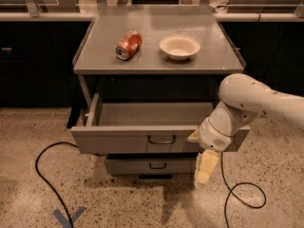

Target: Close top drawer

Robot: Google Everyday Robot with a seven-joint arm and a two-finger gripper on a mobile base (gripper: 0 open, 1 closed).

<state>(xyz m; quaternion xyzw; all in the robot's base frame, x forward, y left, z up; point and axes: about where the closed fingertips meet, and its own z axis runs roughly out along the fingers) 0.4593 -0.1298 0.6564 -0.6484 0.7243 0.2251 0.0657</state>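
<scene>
The top drawer (123,140) is a wide grey metal drawer with a small dark handle (161,139), standing partly open under the grey cabinet top (156,63). Its inside looks empty. My gripper (204,167) hangs at the drawer's right front corner, below the white arm (247,103), against or just in front of the drawer front. The arm hides the drawer's right end.
A crushed red can (128,45) and a white bowl (179,46) sit on the cabinet top. A lower drawer (149,165) shows below. Black cables lie on the speckled floor at left (47,175) and right (242,198). Blue tape (69,217) marks the floor. Dark counters stand behind.
</scene>
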